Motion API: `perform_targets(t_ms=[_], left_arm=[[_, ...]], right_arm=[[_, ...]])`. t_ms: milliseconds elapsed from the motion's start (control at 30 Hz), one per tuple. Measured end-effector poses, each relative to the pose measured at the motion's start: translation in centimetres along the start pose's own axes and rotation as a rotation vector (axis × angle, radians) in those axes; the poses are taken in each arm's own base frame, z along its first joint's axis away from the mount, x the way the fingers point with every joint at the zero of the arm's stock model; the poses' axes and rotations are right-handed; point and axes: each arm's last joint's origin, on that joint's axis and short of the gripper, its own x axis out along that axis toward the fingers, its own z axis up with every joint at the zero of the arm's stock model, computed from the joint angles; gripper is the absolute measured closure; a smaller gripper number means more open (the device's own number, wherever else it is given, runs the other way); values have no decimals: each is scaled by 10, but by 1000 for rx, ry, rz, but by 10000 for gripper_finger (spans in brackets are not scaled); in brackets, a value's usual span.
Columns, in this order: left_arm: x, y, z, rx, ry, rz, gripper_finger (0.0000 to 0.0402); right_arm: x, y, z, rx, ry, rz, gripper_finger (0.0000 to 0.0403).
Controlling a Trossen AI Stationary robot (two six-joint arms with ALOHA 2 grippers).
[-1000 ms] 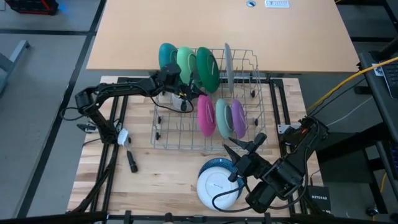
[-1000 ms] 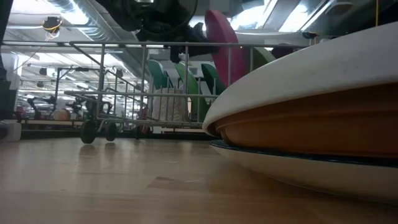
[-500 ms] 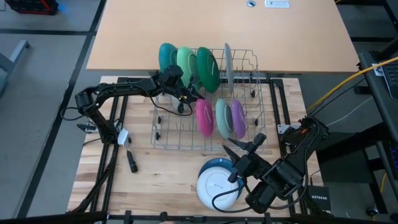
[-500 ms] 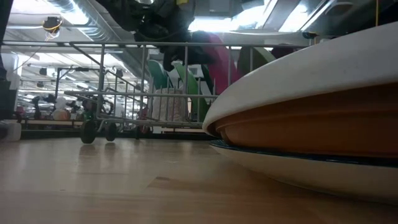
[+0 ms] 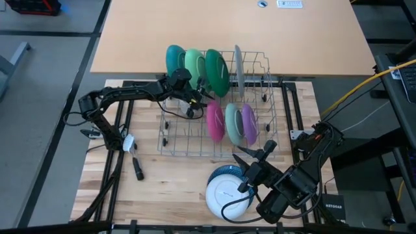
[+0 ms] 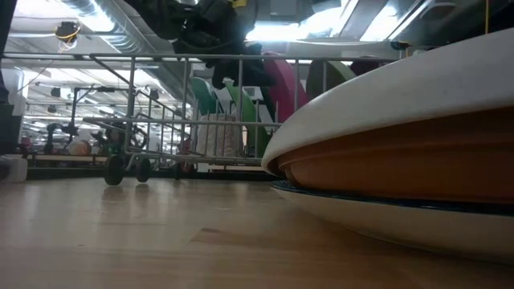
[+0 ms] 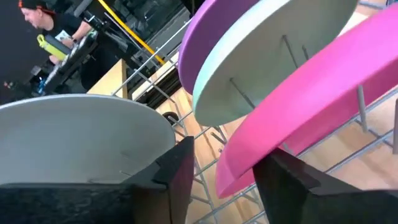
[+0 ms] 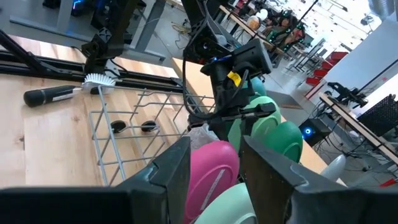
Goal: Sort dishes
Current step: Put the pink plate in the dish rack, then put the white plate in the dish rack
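Observation:
A wire dish rack (image 5: 195,140) stands mid-table. At its back stand teal (image 5: 174,58), pale green (image 5: 194,65) and green (image 5: 216,70) plates and a grey plate (image 5: 238,65). In front stand a pink plate (image 5: 214,120), a pale green one (image 5: 232,122) and a purple one (image 5: 247,123), all on edge between the wires. My left gripper (image 5: 200,101) is open over the rack, its fingers either side of the pink plate's rim (image 7: 239,168). My right gripper (image 5: 255,151) hovers open by the rack's near edge, beside a stack with a white dish (image 5: 227,194) on top. My left gripper's open fingers (image 7: 177,165) stand on either side of the pink plate's upper rim, coming level from the table's left. A gap shows beside one finger. Whether the other finger touches the rim, I cannot tell. The plate stands in the rack by itself.
A dish brush (image 5: 135,162) lies on the wood left of the rack. The stack (image 6: 401,160) of white, tan and blue dishes fills the near right. A bare light tabletop (image 5: 227,32) lies beyond the rack. People show in the room behind.
My left gripper has opened and let go of the pink plate. The plate has sunk from above the rack's top rail down into its slot beside the pale green one. My right gripper has kept still.

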Motion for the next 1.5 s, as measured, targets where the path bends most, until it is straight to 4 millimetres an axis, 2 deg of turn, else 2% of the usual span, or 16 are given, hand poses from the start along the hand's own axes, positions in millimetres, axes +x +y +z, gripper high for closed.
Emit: perform_targets(t_ms=[200,467,700,933,1133,1300,1500], left_arm=[[-3,0,1,-121,30,12,238],[-15,-10,-6,-182,270,-16,242],[-30,-13,3,-194,290,-40,242],[-56,-13,34,-209,228,18,243],[-76,-21,72,-260,104,53,243],[-71,-46,106,-286,5,-34,243],[-56,-95,146,-233,-74,-216,243]], right_arm=[[0,0,0,0,0,1,259],[0,0,0,-1,5,6,259],[0,0,0,-1,5,6,259],[0,2,-1,5,41,47,259],[-1,6,-5,39,187,196,259],[-3,10,-8,144,305,291,259],[-1,26,-21,180,447,384,259]])
